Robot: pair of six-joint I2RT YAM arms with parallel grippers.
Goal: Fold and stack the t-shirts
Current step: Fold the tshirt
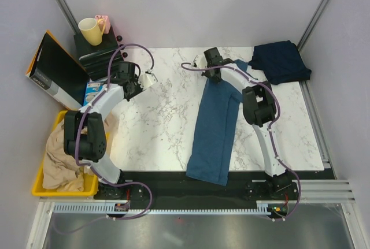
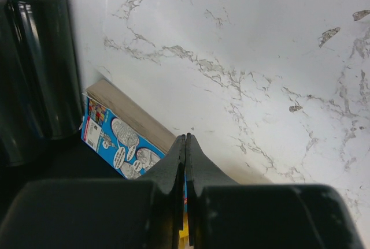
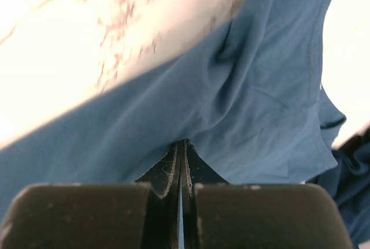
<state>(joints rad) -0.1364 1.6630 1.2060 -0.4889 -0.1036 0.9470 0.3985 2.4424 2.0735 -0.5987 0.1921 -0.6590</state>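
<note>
Two shirts lie on your desk (image 1: 162,116): the blue shirt (image 1: 214,133) stretches long from the far side to the near edge, and the navy shirt (image 1: 280,61) sits at the far right corner. Your right pincer (image 3: 184,142) is clamped on the blue shirt's far end; your left pincer (image 2: 185,136) hangs pressed together, holding nothing.

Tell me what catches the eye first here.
The steel-blue t-shirt lies as a long strip across the table, far middle to near edge, its far end pinched in the right gripper. The navy t-shirt sits folded in the far right corner; a yellow bin of beige cloth stands near left.
</note>
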